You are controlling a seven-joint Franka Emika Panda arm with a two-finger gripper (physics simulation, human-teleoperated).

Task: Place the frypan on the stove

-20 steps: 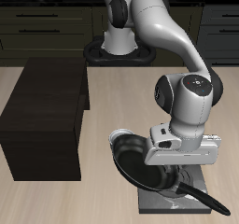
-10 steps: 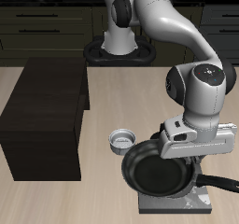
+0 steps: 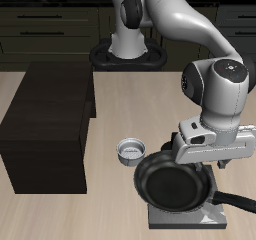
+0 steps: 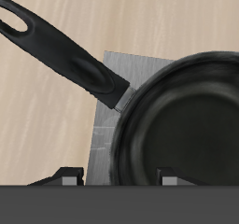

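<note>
The black frypan [image 3: 173,185] lies flat on the grey stove [image 3: 196,220] near the table's front edge. Its long handle [image 3: 236,199] sticks out past the slab's side. My gripper [image 3: 200,156] hovers just above the pan's rear rim, open and holding nothing. In the wrist view the pan [image 4: 182,116] and its handle [image 4: 56,46] lie below on the stove [image 4: 105,125]. My two fingertips [image 4: 67,172] stand wide apart with nothing between them. The pan hides the stove's coil rings.
A small grey metal bowl [image 3: 130,149] sits on the table just behind the pan. A large dark brown box [image 3: 45,124] stands farther to the side of it. The robot base [image 3: 128,49] is at the back edge.
The pan was carried tilted over the stove, then set down flat on it. The gripper has let go and risen slightly above the pan.
</note>
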